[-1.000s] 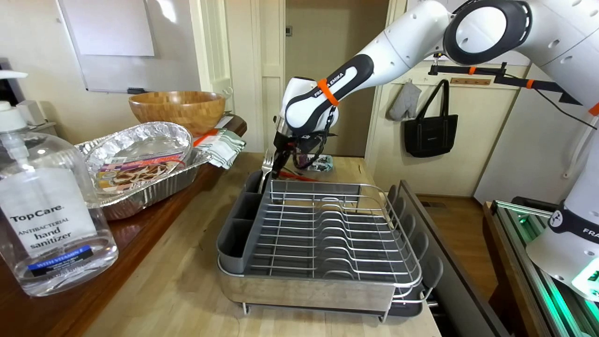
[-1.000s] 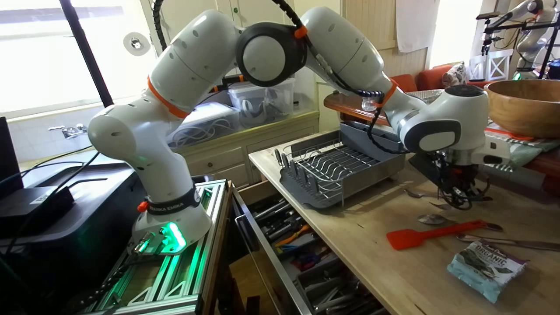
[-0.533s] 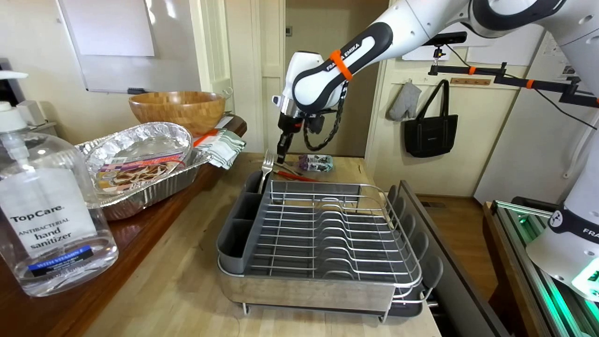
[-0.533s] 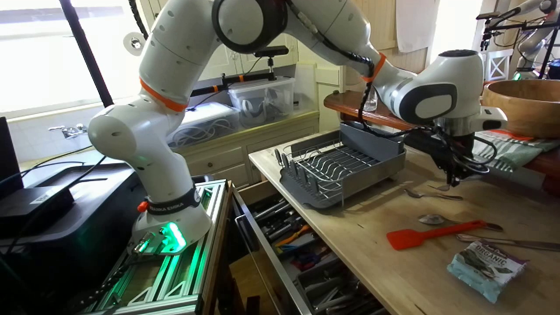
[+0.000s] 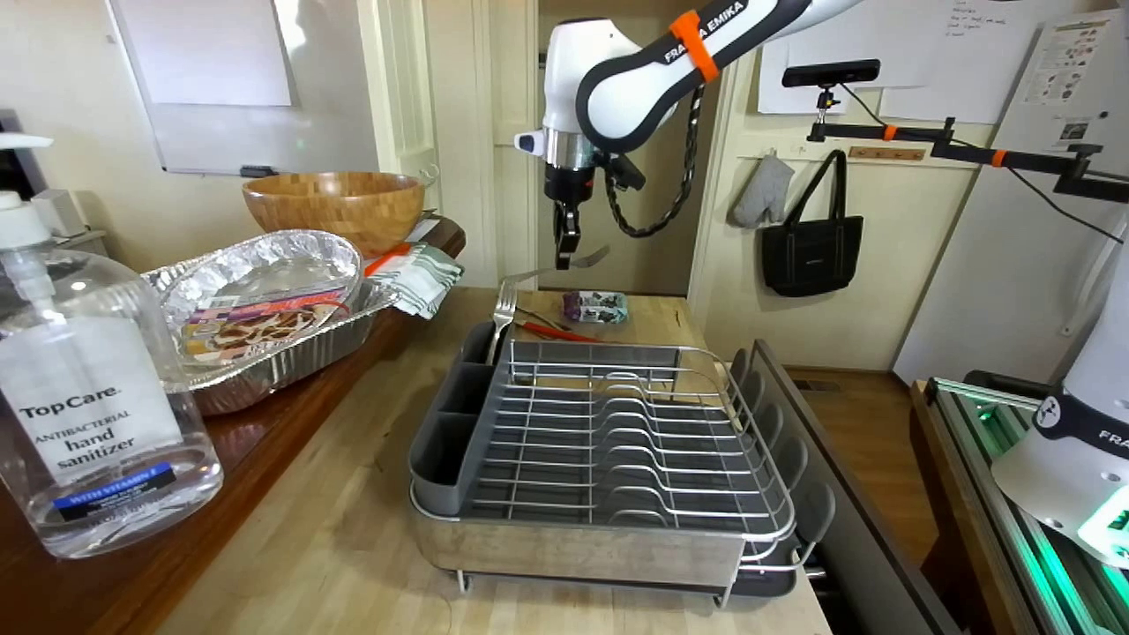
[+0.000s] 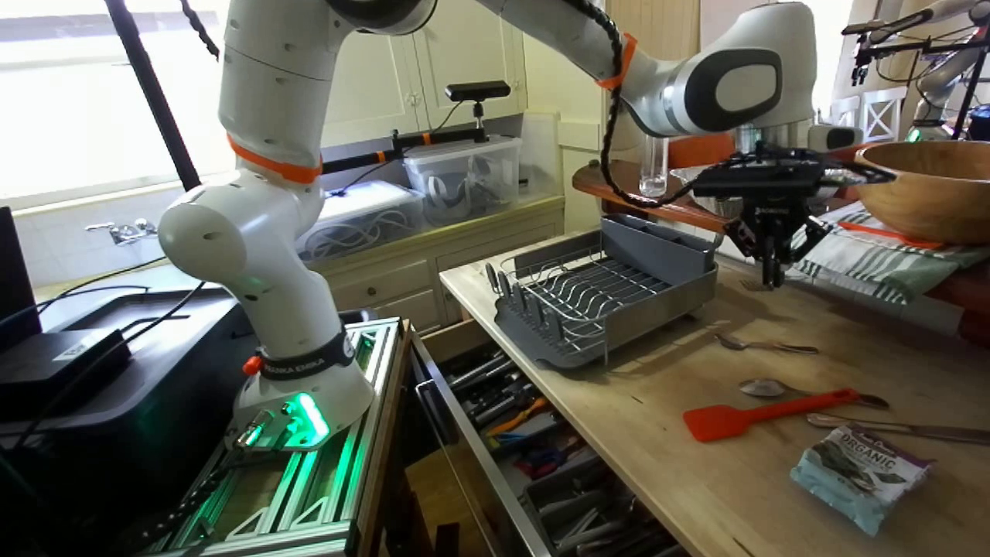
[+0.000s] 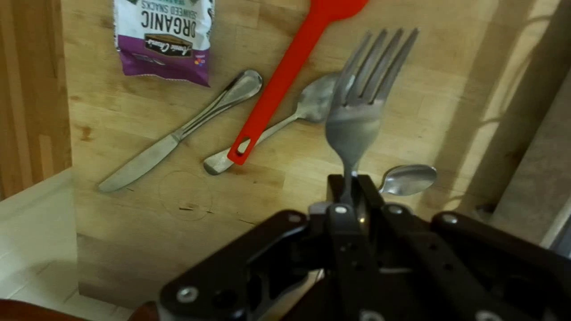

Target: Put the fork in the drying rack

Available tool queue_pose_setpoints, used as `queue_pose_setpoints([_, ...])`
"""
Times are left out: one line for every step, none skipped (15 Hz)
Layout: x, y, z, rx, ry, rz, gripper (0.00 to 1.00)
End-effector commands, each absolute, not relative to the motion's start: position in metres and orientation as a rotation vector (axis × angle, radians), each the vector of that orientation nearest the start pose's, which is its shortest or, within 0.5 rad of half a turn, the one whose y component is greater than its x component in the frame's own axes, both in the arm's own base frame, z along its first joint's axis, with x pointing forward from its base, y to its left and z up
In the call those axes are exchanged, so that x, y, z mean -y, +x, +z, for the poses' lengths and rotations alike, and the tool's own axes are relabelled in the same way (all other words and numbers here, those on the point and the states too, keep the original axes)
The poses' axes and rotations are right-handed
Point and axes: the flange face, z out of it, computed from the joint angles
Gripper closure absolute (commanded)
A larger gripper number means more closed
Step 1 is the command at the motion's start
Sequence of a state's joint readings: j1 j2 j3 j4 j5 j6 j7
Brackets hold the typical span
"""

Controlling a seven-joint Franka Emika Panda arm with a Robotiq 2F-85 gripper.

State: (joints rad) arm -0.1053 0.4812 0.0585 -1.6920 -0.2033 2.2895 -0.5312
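Note:
My gripper [image 7: 351, 189] is shut on the fork [image 7: 354, 122], gripping its handle near the neck, tines pointing up the wrist view. In an exterior view the fork [image 5: 589, 258] lies roughly level across the fingertips [image 5: 564, 260], above the tabletop and beyond the rack's far end. In an exterior view my gripper [image 6: 769, 280] is beside the rack's utensil-holder end, apart from it. The silver wire drying rack [image 5: 582, 551] has a grey utensil holder [image 5: 445, 459] along one side. Another fork [image 5: 504, 309] stands tilted in the holder's far compartment.
On the table lie a spoon [image 6: 766, 345], another spoon [image 6: 764, 387], a red spatula [image 6: 727, 422], a knife [image 6: 905, 430] and a snack packet [image 6: 858, 472]. An open drawer [image 6: 541, 464] runs along the table edge. A foil pan [image 5: 273, 370] and wooden bowl [image 5: 335, 207] stand beside.
My gripper has risen from low over the table to well above it, carrying the fork up. It has also shifted somewhat sideways. The fork in the holder has not moved.

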Motion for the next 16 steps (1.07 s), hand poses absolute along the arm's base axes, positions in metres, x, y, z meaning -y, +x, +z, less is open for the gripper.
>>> queue_pose_setpoints([0.028, 0.659, 0.364, 1.249, -3.147, 0.017, 0.98])
queue_pose_setpoints([0.023, 0.656, 0.372, 1.325, -3.136, 0.047, 0.98])
queue_pose_setpoints([0.017, 0.654, 0.379, 1.403, -3.120, 0.071, 0.98])
queue_pose_setpoints([0.012, 0.652, 0.386, 1.479, -3.104, 0.098, 0.98])
queue_pose_setpoints([0.006, 0.651, 0.391, 1.554, -3.080, 0.122, 0.98])
queue_pose_setpoints([-0.001, 0.650, 0.395, 1.629, -3.058, 0.143, 0.98])
queue_pose_setpoints([-0.006, 0.650, 0.400, 1.692, -3.035, 0.163, 0.98])
queue_pose_setpoints([-0.013, 0.649, 0.402, 1.764, -3.007, 0.182, 0.98])
queue_pose_setpoints([-0.021, 0.650, 0.405, 1.830, -2.982, 0.197, 0.98])
queue_pose_setpoints([-0.028, 0.650, 0.407, 1.894, -2.950, 0.213, 0.98])
queue_pose_setpoints([-0.035, 0.650, 0.406, 1.962, -2.913, 0.240, 0.98])
queue_pose_setpoints([-0.041, 0.651, 0.407, 2.014, -2.885, 0.260, 0.98])
queue_pose_setpoints([-0.048, 0.651, 0.405, 2.065, -2.849, 0.286, 0.98])
queue_pose_setpoints([-0.054, 0.651, 0.406, 2.109, -2.822, 0.312, 0.98])
queue_pose_setpoints([-0.060, 0.651, 0.406, 2.157, -2.793, 0.336, 0.98])
queue_pose_setpoints([-0.065, 0.650, 0.406, 2.203, -2.766, 0.366, 0.98])
